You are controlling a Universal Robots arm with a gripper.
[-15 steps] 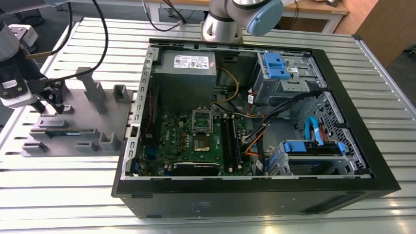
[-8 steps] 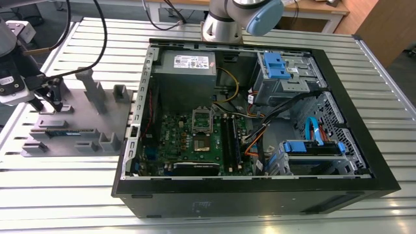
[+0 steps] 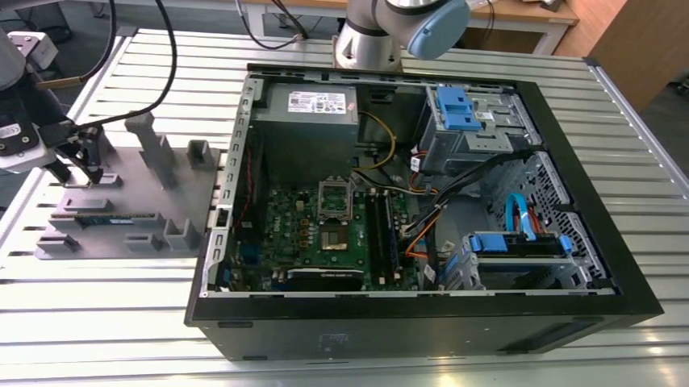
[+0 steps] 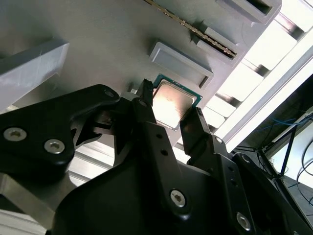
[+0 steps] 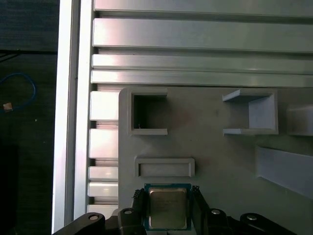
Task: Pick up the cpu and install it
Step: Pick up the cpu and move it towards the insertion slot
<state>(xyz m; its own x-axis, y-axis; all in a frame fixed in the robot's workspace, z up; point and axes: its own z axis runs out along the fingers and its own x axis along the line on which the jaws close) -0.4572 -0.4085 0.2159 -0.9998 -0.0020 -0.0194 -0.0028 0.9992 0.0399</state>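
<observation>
Cpu [image 5: 167,208], lower centre of first wrist view; end effector [image 5: 167,192] straddles it, grip undeterminable. Risk: off-centre pinch tilts or drops it.

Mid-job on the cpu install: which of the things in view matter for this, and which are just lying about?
In the job:
the cpu, lying on the grey fixture tray
the gripper, straddling it
the motherboard socket inside the case

Lying about:
the memory stick
the power supply
the blue drive cages
</observation>
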